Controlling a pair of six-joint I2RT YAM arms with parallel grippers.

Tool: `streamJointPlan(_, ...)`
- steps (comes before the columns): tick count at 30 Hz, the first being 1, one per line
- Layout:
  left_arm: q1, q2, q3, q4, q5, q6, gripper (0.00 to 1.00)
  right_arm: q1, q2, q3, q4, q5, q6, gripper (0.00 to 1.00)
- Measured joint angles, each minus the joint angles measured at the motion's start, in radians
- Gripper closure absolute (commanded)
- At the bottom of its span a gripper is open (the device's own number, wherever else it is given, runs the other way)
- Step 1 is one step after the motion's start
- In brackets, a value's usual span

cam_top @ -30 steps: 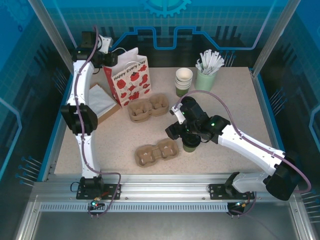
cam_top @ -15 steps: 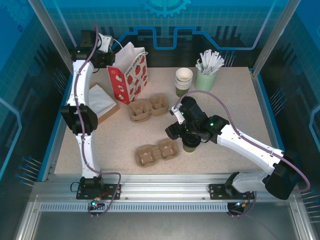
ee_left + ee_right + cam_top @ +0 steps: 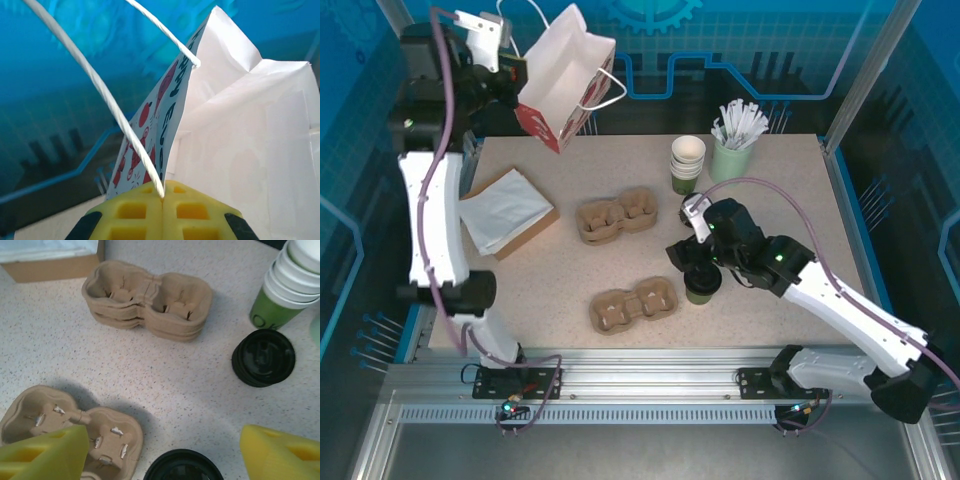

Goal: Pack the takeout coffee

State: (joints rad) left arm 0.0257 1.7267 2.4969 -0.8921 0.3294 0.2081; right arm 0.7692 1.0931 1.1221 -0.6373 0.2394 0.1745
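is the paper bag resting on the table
No, the bag hangs in the air, its handle pinched in the left end effector.

Takeout coffee (image 3: 183, 469) partly off-frame

We count one black-lidded dark green paper cup (image 3: 701, 292), one red-printed white paper bag (image 3: 560, 80), one loose brown pulp carrier (image 3: 633, 308), and one stack of carriers (image 3: 617, 217).
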Motion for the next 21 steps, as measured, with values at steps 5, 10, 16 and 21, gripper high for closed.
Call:
streamJointPlan(5,-0.092,-0.183,-0.068,-0.005,0.089,-0.004,1.0,-0.043,-0.1,-0.001,-0.045,0.034,0.004,0.19)
streamJointPlan(10,-0.121,-0.294,-0.208,-0.031,0.159,-0.007,1.0,-0.072,-0.23,-0.019,-0.085,0.068,0.021,0.19)
streamJointPlan(16,-0.128,-0.408,-0.484,-0.072,0.208,0.013,1.0,-0.08,-0.322,-0.067,-0.132,0.098,0.035,0.19)
streamJointPlan(21,-0.139,-0.47,-0.714,-0.071,0.238,0.039,1.0,-0.083,-0.314,-0.095,-0.14,0.097,0.035,0.19)
